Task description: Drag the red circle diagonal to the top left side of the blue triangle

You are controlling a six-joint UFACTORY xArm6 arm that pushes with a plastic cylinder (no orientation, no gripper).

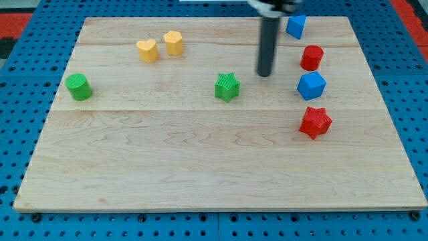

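Observation:
The red circle [311, 57] is a short red cylinder at the view's upper right. The blue triangle [296, 26] lies just above it and slightly to its left, near the board's top edge. My tip [265, 73] is at the end of the dark rod, to the left of the red circle and a little lower, with a gap between them. The tip touches no block.
A blue block [311, 86] sits just below the red circle and a red star [315, 122] below that. A green star [227, 87] lies left of my tip. A yellow heart [148, 50], a yellow block [174, 43] and a green cylinder [79, 87] are at the left.

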